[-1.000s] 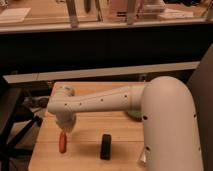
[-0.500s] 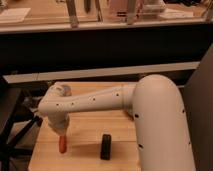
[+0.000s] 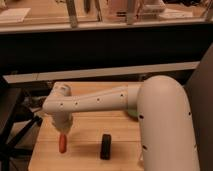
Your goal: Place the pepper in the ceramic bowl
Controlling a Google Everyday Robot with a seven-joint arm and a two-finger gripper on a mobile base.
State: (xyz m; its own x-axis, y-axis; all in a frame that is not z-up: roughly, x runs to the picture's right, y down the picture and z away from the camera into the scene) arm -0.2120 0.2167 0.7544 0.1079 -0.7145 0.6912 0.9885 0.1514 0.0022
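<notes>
The small orange-red pepper lies on the wooden table near its front left. My gripper hangs at the end of the white arm, pointing down directly above the pepper but not touching it. Only a greenish sliver of the ceramic bowl shows, behind the arm at the table's right. The rest of it is hidden by the arm.
A black rectangular bar lies on the table to the right of the pepper. A dark counter with a pale ledge runs behind the table. Dark chair legs stand off the table's left edge.
The arm has hardly moved and fills about as much of the right side. The gripper has stayed at about the same height over the pepper. The pepper and the black bar have stayed put.
</notes>
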